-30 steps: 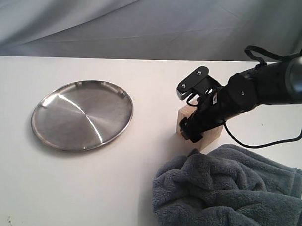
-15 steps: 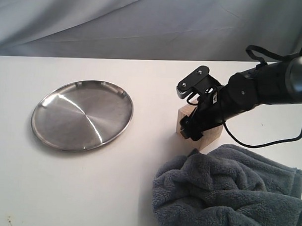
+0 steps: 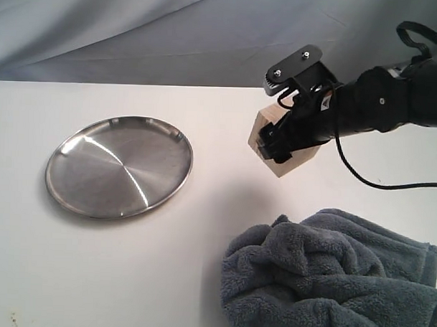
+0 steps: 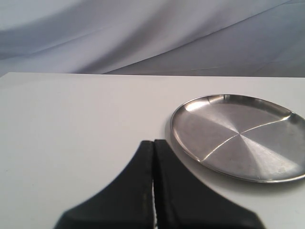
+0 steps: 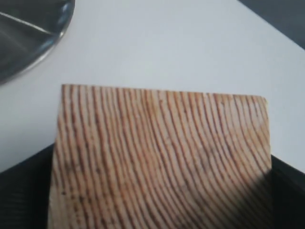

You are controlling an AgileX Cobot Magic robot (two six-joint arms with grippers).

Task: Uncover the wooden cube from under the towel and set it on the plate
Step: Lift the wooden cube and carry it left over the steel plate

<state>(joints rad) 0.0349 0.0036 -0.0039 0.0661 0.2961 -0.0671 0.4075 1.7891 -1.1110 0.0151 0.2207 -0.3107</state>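
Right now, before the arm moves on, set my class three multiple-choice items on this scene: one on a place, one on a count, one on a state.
1. Where is the dark grey-blue fluffy towel relative to the round shiny steel plate and the pale wooden cube?
A. covering the plate
B. covering the cube
C. bunched on the table, apart from both

2. How many things lie in the plate?
A. none
B. one
C. two

3. The cube is:
A. resting on the table
B. clamped in the right gripper, off the table
C. lying in the plate

Answers: C, the towel is heaped away from both; A, the plate shows only bare metal; B, the gripper holds the cube above its shadow.
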